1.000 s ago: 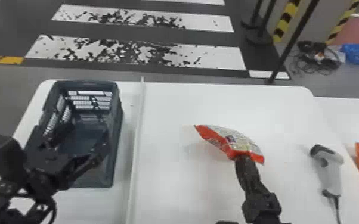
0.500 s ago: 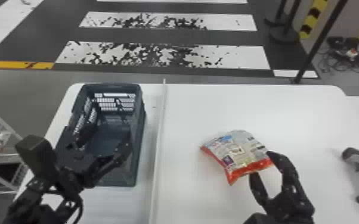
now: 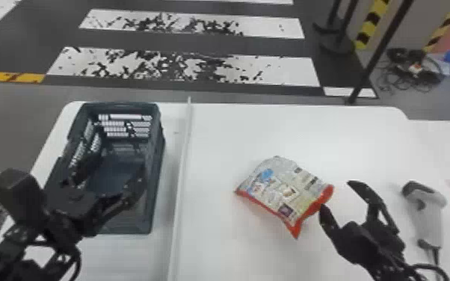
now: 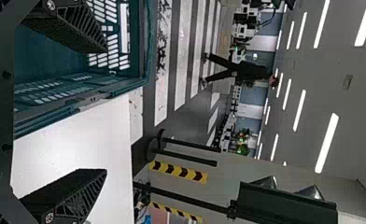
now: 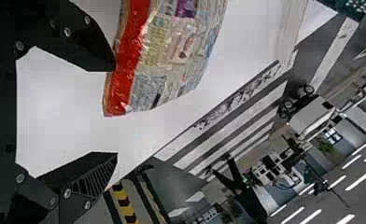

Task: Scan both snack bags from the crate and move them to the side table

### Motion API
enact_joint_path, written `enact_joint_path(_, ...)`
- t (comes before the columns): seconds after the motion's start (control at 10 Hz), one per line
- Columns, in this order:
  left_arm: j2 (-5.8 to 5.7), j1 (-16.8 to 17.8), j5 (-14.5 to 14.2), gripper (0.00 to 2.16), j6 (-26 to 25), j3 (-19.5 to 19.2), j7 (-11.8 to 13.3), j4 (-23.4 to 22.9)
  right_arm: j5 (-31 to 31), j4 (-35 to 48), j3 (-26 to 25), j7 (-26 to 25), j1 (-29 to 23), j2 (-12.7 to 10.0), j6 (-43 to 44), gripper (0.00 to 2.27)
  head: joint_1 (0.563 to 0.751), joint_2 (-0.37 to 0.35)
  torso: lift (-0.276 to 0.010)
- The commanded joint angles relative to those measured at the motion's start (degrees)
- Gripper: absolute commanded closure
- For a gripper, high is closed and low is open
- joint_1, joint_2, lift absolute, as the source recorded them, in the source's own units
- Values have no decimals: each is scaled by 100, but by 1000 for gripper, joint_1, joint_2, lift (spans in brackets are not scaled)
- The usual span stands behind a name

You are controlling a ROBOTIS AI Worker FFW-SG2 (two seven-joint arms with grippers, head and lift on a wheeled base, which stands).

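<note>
Head view, snack bag: on table, just left of right gripper, the nearer; long axis slants far left to near right, red end gripperward.
Left wrist view, left gripper: fingers apart, empty.
Right wrist view, right gripper: fingers apart, one beside bag's edge; contact uncertain.

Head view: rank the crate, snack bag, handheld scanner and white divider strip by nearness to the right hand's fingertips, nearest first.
1. Snack bag: just left of the right hand.
2. Handheld scanner: on the hand's right.
3. White divider strip: left, beyond the bag.
4. Crate: farthest left, past the strip.
</note>
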State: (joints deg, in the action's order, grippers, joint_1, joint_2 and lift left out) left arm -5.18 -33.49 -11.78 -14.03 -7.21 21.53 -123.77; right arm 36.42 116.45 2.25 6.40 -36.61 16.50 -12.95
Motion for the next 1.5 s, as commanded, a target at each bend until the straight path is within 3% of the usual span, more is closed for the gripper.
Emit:
enact_joint_path(0.0,0,0,0,83,0,0,9,2,-91,35,-155,46,40,-77,-301,974,695,-83,-75)
enact_joint_path(0.1,0,0,0,83,0,0,9,2,-100,53,-208,116,75,-121,-530,1588,695,-92,-75)
enact_joint_path(0.2,0,-9,0,83,-17,0,9,2,-267,132,-278,309,75,-121,-565,1821,695,-115,-75)
enact_joint_path(0.3,9,-9,0,83,0,0,9,2,-768,246,-366,670,75,-130,-565,2260,695,-127,-75)
enact_joint_path(0.5,18,-9,0,83,-17,0,9,2,-1884,510,-585,1619,93,-174,-354,2256,695,-104,-75)
enact_joint_path(0.7,26,-18,9,87,-17,0,9,2,-2754,624,-585,2375,268,-200,-336,2256,695,-37,-75)
enact_joint_path(1.2,35,-18,18,87,-17,18,17,-7,-2895,53,100,3438,919,-218,-336,2256,695,104,-75)
enact_joint_path(1.4,9,-18,18,87,-17,26,26,-16,-2904,-422,188,3447,1358,-271,-336,2256,695,130,-75)
